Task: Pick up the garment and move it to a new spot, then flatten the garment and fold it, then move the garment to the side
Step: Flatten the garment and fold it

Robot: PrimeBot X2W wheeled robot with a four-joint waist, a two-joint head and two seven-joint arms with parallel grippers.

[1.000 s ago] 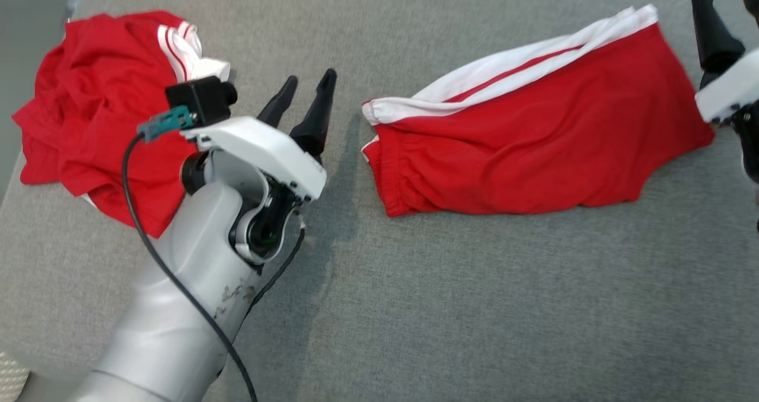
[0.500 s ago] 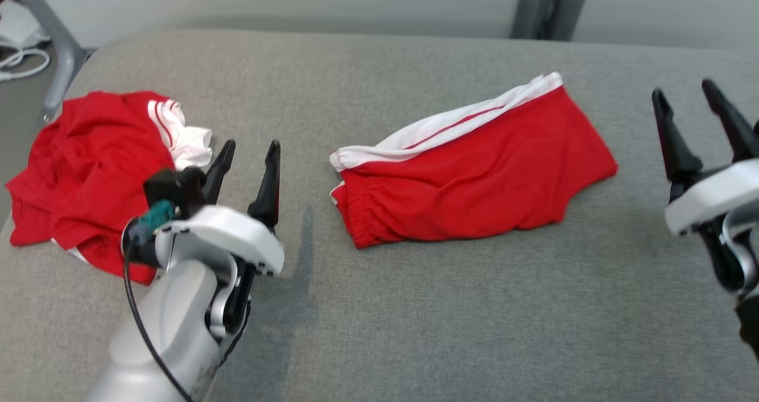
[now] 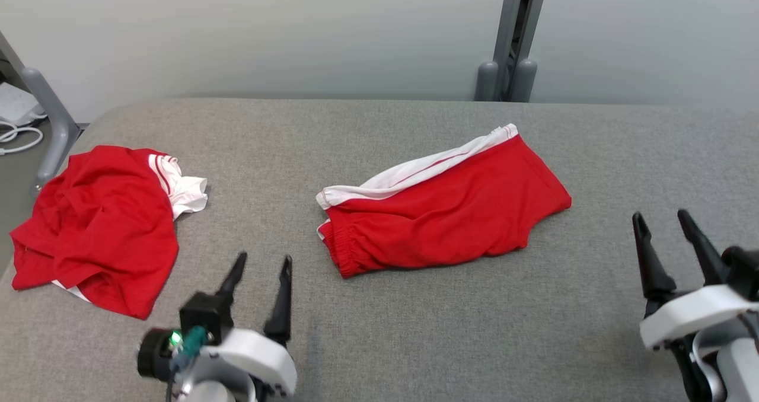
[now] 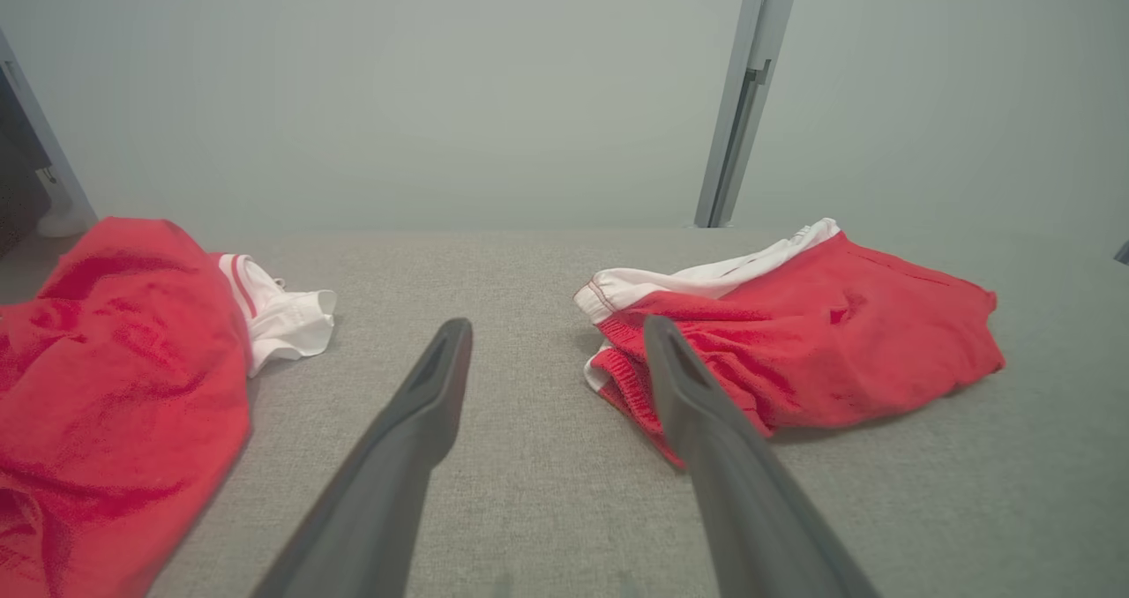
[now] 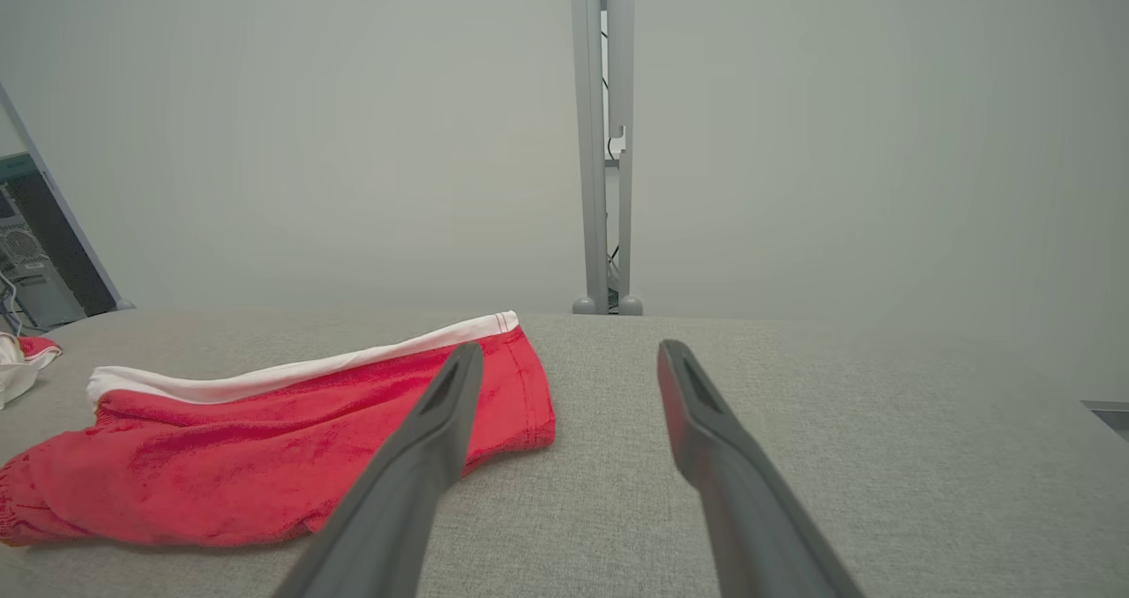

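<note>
garments: two, folded shorts (image 3: 445, 212) and crumpled heap (image 3: 95, 230); left claw (image 3: 265, 257), right claw (image 3: 659, 214) both wide.

No legible text, label or number anywhere

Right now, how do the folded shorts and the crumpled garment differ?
The folded red shorts lie flat in the middle; the crumpled red garment is bunched at the left. The shorts show one long white band; the crumpled garment only a small white patch. Both are red-and-white.
</note>
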